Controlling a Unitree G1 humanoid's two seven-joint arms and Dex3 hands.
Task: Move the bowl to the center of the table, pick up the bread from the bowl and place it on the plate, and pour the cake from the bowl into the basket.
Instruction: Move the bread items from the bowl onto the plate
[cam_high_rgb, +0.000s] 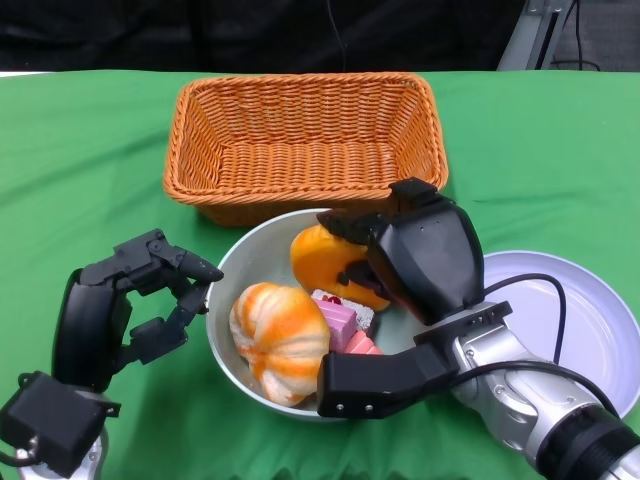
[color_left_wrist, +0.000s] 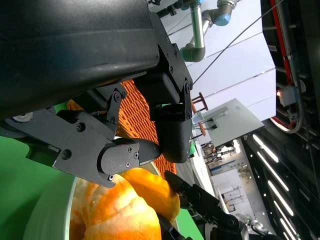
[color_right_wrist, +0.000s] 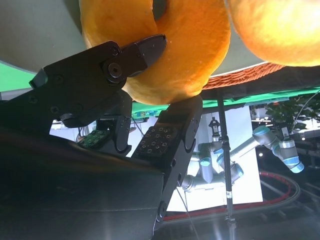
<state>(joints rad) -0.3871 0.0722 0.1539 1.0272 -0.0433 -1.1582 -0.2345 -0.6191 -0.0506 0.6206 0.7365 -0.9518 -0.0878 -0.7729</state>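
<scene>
The pale bowl (cam_high_rgb: 255, 245) sits mid-table in front of the wicker basket (cam_high_rgb: 300, 150). It holds an orange ring-shaped bread (cam_high_rgb: 318, 262), a round orange-and-white bread (cam_high_rgb: 280, 335) and a pink cake (cam_high_rgb: 340, 318). My right hand (cam_high_rgb: 420, 260) reaches into the bowl from the right and pinches the ring bread; in the right wrist view its fingers (color_right_wrist: 135, 55) clamp that bread (color_right_wrist: 190, 50) from both sides. My left hand (cam_high_rgb: 150, 300) stands at the bowl's left rim with fingers closed, one fingertip near the rim, nothing in it. The white plate (cam_high_rgb: 590, 310) lies to the right.
Green cloth covers the table (cam_high_rgb: 80, 160). The basket is empty and stands just behind the bowl. My right forearm (cam_high_rgb: 520, 390) crosses the plate's near left edge. In the left wrist view the bowl rim (color_left_wrist: 50, 210) and basket (color_left_wrist: 137, 115) show past my fingers.
</scene>
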